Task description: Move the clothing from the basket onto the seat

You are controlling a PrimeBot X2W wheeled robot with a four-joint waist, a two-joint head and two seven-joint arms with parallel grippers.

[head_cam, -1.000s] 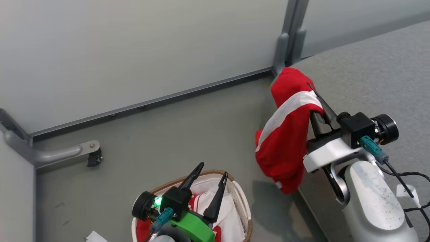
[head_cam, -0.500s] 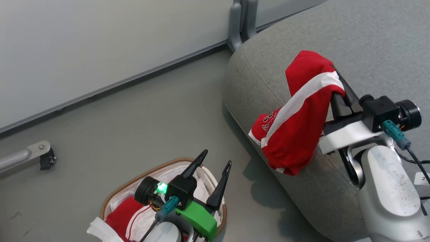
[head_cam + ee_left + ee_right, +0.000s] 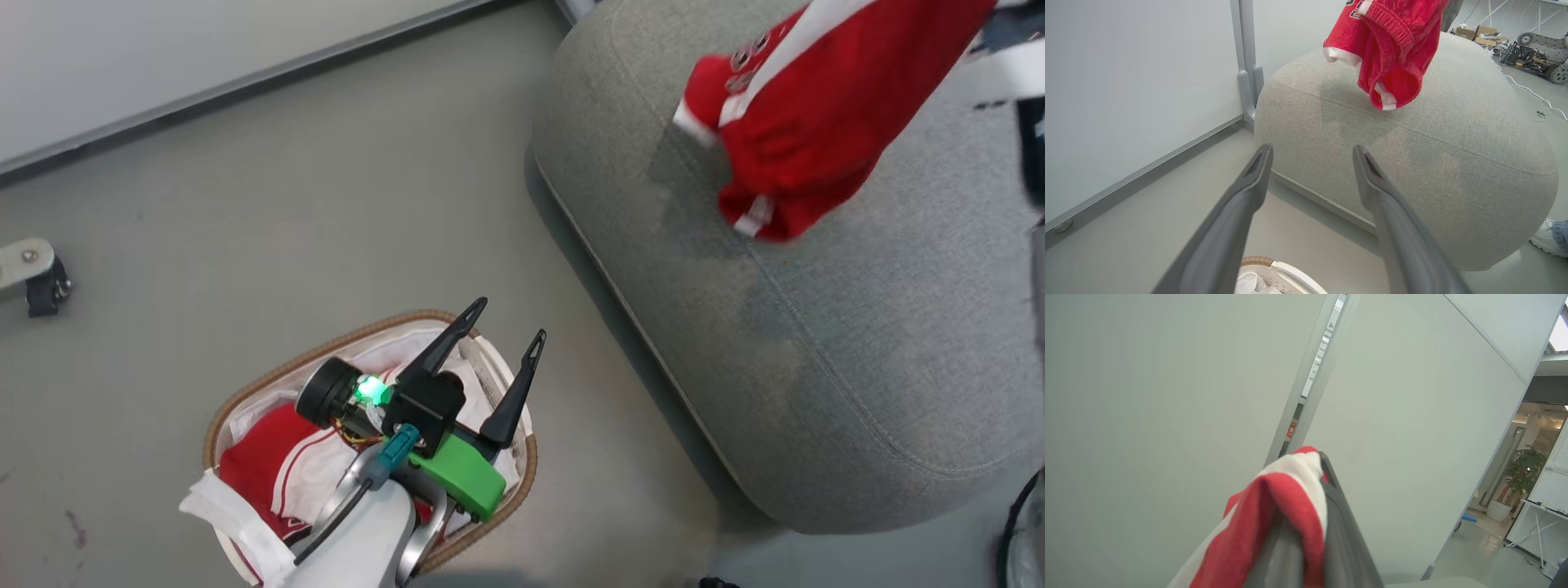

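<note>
Two pieces matter: at left, more clothing (image 3: 253,474) lies in the basket (image 3: 245,384) under the left gripper (image 3: 510,318), its fingers spread and empty. At right, the right gripper (image 3: 1323,457) pinches a red garment (image 3: 816,106) that hangs lengthwise down over the seat (image 3: 857,343), so the right arm is nearer the drop.

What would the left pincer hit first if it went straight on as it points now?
Probably the seat, on its rounded side: the left pincer aims straight at it over the floor, though depth is unclear.

Bright even light, soft shadow on the seat (image 3: 816,343), nearby clothing (image 3: 1274,506) blurred.
</note>
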